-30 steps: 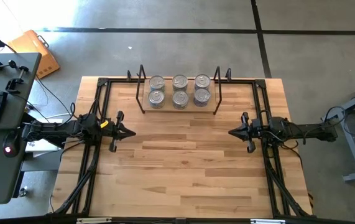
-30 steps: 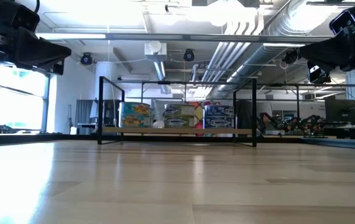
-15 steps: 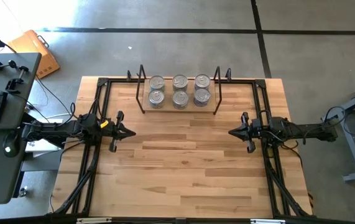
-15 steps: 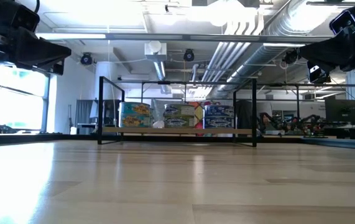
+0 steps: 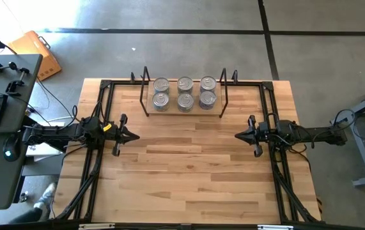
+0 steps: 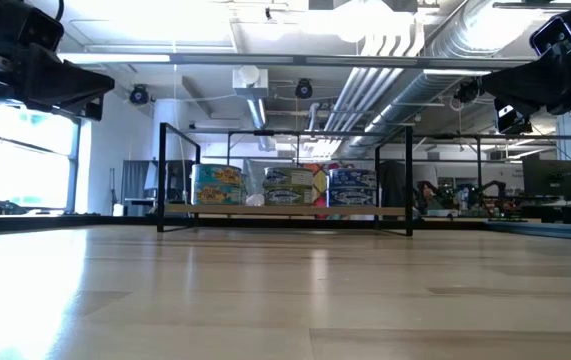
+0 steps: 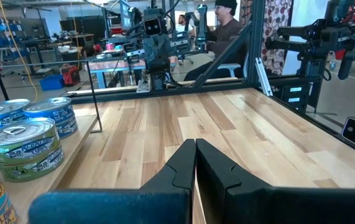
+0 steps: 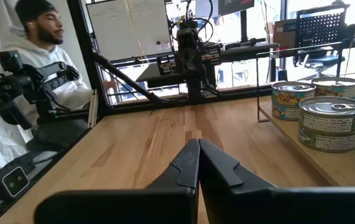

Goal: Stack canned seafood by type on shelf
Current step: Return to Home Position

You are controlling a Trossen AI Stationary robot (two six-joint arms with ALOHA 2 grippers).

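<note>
Jaws pressed shut, nothing held: left gripper (image 5: 128, 135), right gripper (image 5: 243, 135) faced inward across table (image 5: 188, 179). Tins (image 5: 184, 93) stacked on shelf (image 5: 172, 112), toward far edge, midway between both; neither arm nearer.

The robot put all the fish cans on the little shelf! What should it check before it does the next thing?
1. All tins on the shelf: ok, six tops show, in two rows of three.
2. Each stack one type: cannot tell; the low view shows only the front stacks' labels.
3. The left gripper shut, holding nothing: ok.
4. The right gripper shut, holding nothing: ok.
5. Both arms apart from the shelf, at the sides of the table: ok.
6. Nobody reaching over the table: ok; a person sits beyond it.
</note>
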